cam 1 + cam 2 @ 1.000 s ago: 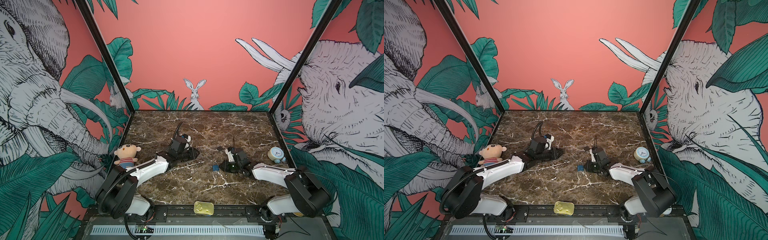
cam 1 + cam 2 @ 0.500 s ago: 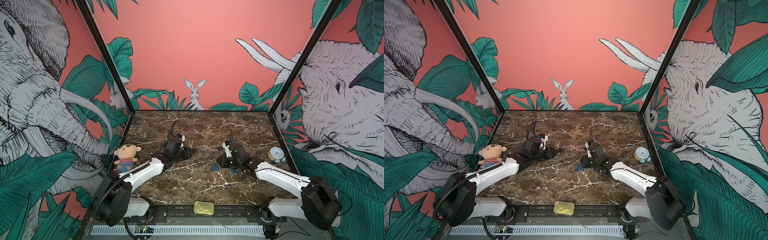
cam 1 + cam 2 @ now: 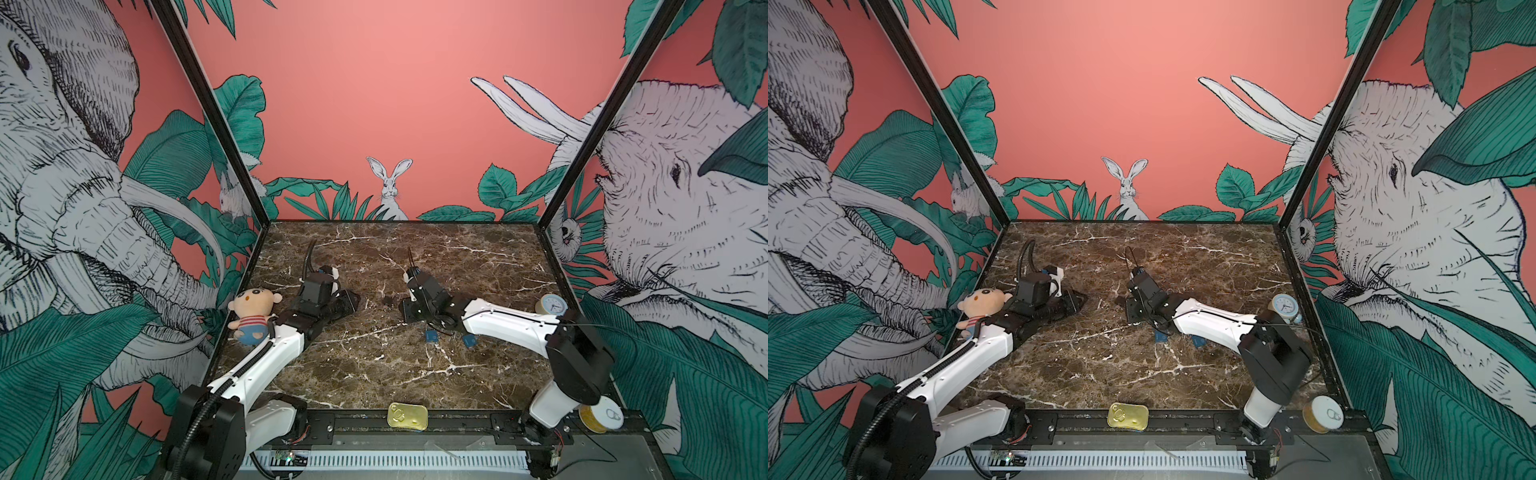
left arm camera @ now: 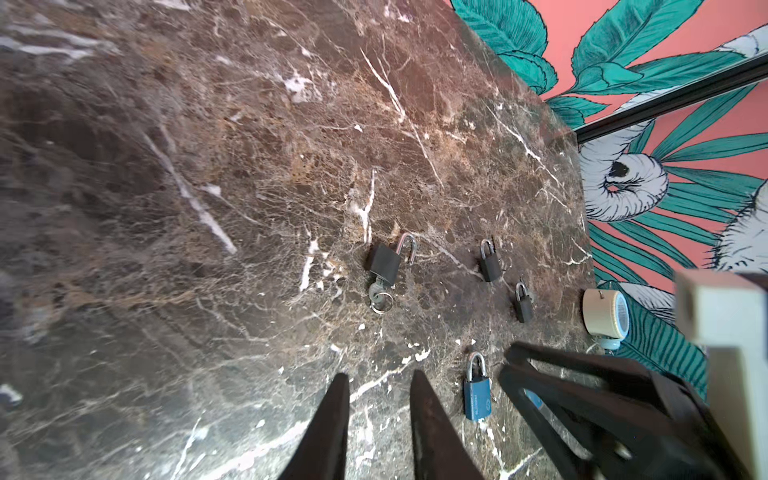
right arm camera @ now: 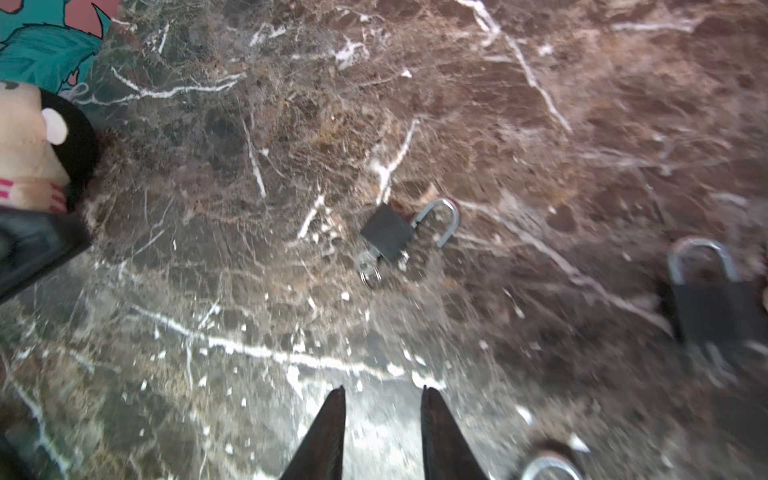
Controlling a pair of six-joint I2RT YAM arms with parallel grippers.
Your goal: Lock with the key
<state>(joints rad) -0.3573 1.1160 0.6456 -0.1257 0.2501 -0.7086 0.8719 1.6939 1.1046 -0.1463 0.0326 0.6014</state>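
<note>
Approach step: black padlock (image 4: 384,262) lies flat mid-counter (image 4: 208,166) btwn both arms, shackle popped, key (image 4: 379,296) in its base. Left fingers (image 4: 332,424) and right fingers (image 5: 330,436) are parted, holding nothing, short of it. Next, I reckon: one side pins the body, other presses shackle home, then turns key.

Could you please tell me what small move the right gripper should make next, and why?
Probably ease the right gripper forward toward the black padlock and close on its body. Its shackle stands open, its key is in, and it lies free on the table just ahead of the empty, parted jaws. The left gripper is empty too.
</note>
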